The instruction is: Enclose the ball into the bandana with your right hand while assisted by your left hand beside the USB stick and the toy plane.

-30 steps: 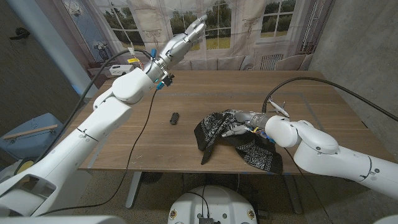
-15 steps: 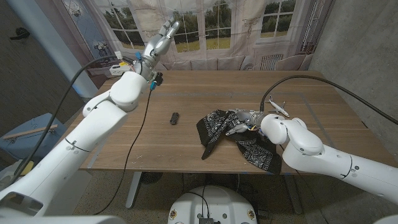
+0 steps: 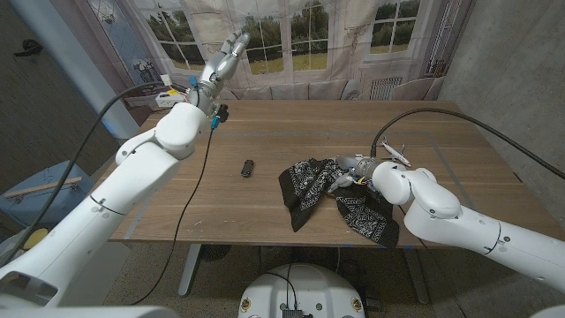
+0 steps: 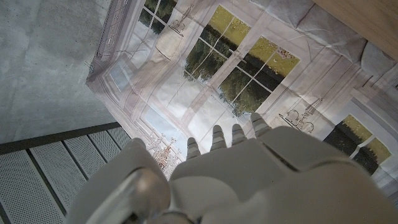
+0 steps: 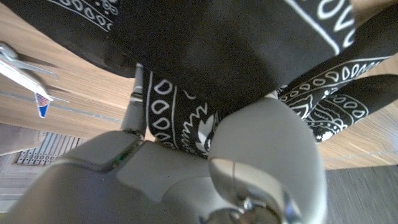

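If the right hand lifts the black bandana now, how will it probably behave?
The bandana is likely floppy: it lies crumpled in folds on the table. It probably weighs little, being thin cloth. It may drape over the right hand rather than keep shape.

On my worktop (image 3: pixel 265 203) I count one bandana (image 3: pixel 318 185), one USB stick (image 3: pixel 248 168) and one toy plane (image 3: pixel 395 155). I have two hands: left hand (image 3: pixel 224 55), right hand (image 3: pixel 346 170).

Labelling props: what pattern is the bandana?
Black bandana with white paisley print, clearest in right wrist view.
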Motion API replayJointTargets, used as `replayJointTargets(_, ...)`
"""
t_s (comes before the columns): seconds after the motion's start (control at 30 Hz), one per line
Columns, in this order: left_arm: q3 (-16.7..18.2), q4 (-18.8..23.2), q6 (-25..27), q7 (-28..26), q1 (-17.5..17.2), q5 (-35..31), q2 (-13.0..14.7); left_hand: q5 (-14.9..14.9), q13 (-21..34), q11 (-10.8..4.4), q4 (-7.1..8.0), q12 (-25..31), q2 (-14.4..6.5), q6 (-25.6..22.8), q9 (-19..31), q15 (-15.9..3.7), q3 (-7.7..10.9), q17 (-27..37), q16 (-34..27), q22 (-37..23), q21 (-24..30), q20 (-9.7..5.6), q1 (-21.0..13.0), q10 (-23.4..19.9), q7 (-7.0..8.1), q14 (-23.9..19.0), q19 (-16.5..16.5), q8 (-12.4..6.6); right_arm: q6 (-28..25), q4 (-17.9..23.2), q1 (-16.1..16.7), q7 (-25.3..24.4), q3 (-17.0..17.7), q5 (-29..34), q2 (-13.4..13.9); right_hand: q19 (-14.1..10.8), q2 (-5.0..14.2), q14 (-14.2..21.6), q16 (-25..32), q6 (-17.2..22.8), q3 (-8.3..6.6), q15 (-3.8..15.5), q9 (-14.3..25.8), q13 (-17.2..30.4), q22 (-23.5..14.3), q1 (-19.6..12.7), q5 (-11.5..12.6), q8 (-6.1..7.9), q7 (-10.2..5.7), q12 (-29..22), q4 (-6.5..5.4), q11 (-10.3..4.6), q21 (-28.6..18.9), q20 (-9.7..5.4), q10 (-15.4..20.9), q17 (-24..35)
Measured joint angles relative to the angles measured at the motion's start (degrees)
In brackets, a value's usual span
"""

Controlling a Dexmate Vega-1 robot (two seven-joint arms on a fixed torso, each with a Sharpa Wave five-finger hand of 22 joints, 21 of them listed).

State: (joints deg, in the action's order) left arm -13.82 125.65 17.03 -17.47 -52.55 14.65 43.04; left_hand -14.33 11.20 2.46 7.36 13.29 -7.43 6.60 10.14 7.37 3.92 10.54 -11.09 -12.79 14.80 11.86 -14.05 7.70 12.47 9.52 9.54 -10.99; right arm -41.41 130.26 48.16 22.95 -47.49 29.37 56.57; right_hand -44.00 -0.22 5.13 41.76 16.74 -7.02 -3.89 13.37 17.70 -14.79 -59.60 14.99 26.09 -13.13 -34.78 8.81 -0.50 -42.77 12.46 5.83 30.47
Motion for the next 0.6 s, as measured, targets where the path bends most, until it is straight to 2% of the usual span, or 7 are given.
replayJointTargets(0.1, -0.5, -0.4, 0.0, 0.3, 0.5, 0.3, 0.2, 0.0, 0.0, -0.1, 0.0, 0.0, 0.0, 0.3, 0.0, 0.0, 0.0, 0.0, 0.0, 0.0, 0.0, 0.0, 0.0, 0.3, -0.29, 0.0, 0.0, 0.0, 5.0, -1.2, 3.1, -5.6, 3.1, -3.3, 0.3, -1.8, -1.37, 0.0, 2.2, 4.4, -2.3, -0.01, 0.5, 1.2, 0.0, -1.4, -1.4, 1.07, 0.08, -1.5, 0.24, 0.44, -2.8, 0.05, 2.9, 2.7)
replayJointTargets(0.17, -0.8, -0.6, -0.2, 0.4, 0.8, 0.5, 0.2, 0.0, 0.0, -0.09, 0.0, 0.0, 0.0, 0.3, 0.0, 0.0, 0.0, 0.0, 0.0, 0.0, 0.0, 0.0, 0.0, 0.3, -0.28, 0.0, 0.0, 0.0, 6.5, -1.3, 3.3, -7.3, 3.3, -4.3, 0.3, -2.5, -2.06, 0.7, 2.4, 7.3, -3.5, -0.74, 0.8, 1.8, 0.0, -2.1, -1.9, 1.65, -0.29, -2.0, 0.35, 0.41, -4.1, 0.11, 5.1, 3.8)
replayJointTargets(0.23, -1.1, -0.8, -0.3, 0.5, 1.0, 0.6, 0.3, 0.0, 0.0, -0.1, 0.0, 0.0, 0.0, 0.3, 0.0, -0.21, 0.0, 0.0, 0.0, 0.0, 0.0, 0.0, 0.0, 0.3, -0.29, 0.2, 0.0, 0.0, 10.7, -2.7, 6.1, -12.0, 6.1, -7.0, 0.3, -2.9, -2.63, 1.9, 2.4, 10.6, -4.42, -1.94, 1.1, 2.3, -0.2, -2.6, -2.3, 1.76, -0.45, -2.5, 0.52, -0.05, -5.1, -0.03, 7.2, 4.4)
replayJointTargets(0.33, -1.5, -1.0, -0.7, 0.7, 1.4, 0.7, 0.5, 0.0, 0.0, 0.21, 0.0, -0.1, 0.0, 0.6, 0.0, -0.31, 0.0, 0.0, 0.3, 0.0, -0.4, 0.0, 0.0, 0.6, 0.0, 0.3, 0.0, 0.0, 16.0, -5.0, 8.8, -17.5, 9.1, -10.9, -0.4, -3.8, -3.01, 4.6, 2.4, 12.4, -4.58, -2.95, 1.6, 2.7, -0.4, -3.0, -2.4, 2.42, -0.07, -2.8, 0.66, 0.38, -5.8, -0.38, 10.4, 4.7)
replayJointTargets(0.47, -1.9, -1.3, -1.0, 0.8, 1.7, 0.8, 0.6, 0.0, 0.0, -0.05, 0.24, -0.5, -0.3, 0.6, 0.0, -0.31, 0.24, 0.0, 0.3, 0.0, -0.4, 0.0, 0.3, 0.8, 0.0, 0.3, 0.0, 0.42, 23.7, -8.0, 10.9, -24.2, 11.8, -16.8, -1.8, -3.8, -3.29, 5.5, 1.6, 12.9, -4.84, -3.87, 1.9, 3.4, -0.4, -3.3, -2.8, 3.11, 0.47, -3.5, 0.87, 0.19, -6.3, -0.38, 10.6, 5.0)
replayJointTargets(0.5, -2.0, -1.3, -1.2, 0.9, 1.8, 0.9, 0.6, 0.0, 0.0, -0.1, 0.24, -0.5, -0.3, 0.6, 0.0, -0.31, 0.25, 0.0, 0.3, 0.0, -0.4, 0.0, 0.3, 0.9, 0.0, 0.3, 0.0, 0.42, 25.3, -11.2, 12.2, -25.4, 13.9, -17.9, -3.7, -3.8, -3.29, 5.5, 1.4, 12.9, -4.84, -3.87, 2.0, 3.5, -0.3, -3.3, -2.8, 3.35, 0.47, -3.6, 0.86, 0.19, -6.4, -0.38, 10.6, 5.0)
replayJointTargets(0.6, -2.2, -1.5, -1.4, 1.0, 1.9, 1.0, 0.7, 0.0, 0.0, -0.1, 0.24, -0.5, -0.3, 0.6, 0.0, -0.31, 0.24, 0.0, 0.3, 0.0, -0.4, 0.0, 0.3, 0.9, 0.0, 0.3, 0.0, 0.42, 29.9, -14.1, 13.0, -28.1, 15.3, -20.6, -5.4, -3.8, -3.29, 6.0, 1.0, 12.9, -4.96, -4.16, 2.3, 3.9, -0.2, -3.3, -2.8, 3.83, 0.47, -3.6, 0.96, 0.19, -6.8, -0.38, 10.6, 5.2)
